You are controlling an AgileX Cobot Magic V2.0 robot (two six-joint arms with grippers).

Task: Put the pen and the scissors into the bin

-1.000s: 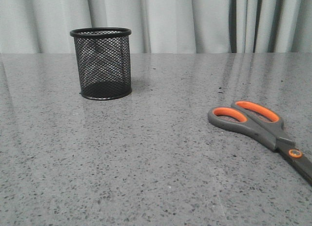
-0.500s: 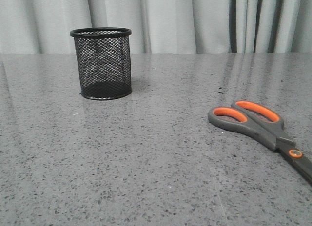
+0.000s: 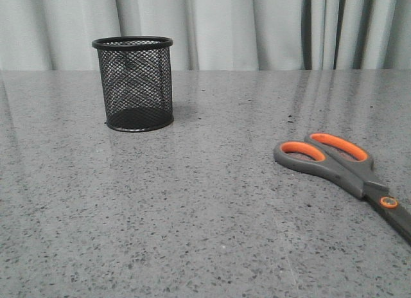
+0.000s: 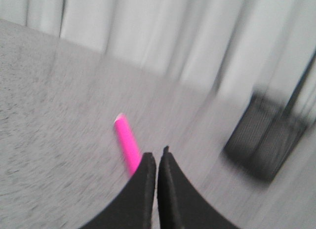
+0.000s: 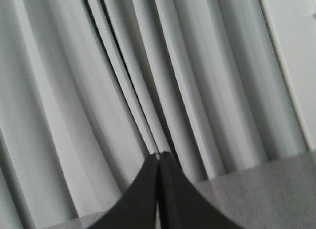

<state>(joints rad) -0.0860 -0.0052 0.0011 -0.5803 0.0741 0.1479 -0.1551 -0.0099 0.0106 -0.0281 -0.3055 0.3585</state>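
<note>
The black mesh bin (image 3: 133, 83) stands upright at the far left of the table. The scissors (image 3: 340, 166) lie flat at the near right, handles toward the bin, blades running off the right edge of the front view. Neither gripper shows in the front view, and the pen does not either. In the blurred left wrist view, my left gripper (image 4: 157, 155) is shut and empty above the table. The pink pen (image 4: 127, 144) lies on the table just beyond its fingers, and the bin (image 4: 264, 140) stands further off. My right gripper (image 5: 158, 154) is shut and empty, facing the curtain.
A pale grey curtain (image 3: 257, 28) hangs behind the speckled grey table (image 3: 192, 214). The table's far edge (image 5: 266, 170) shows in the right wrist view.
</note>
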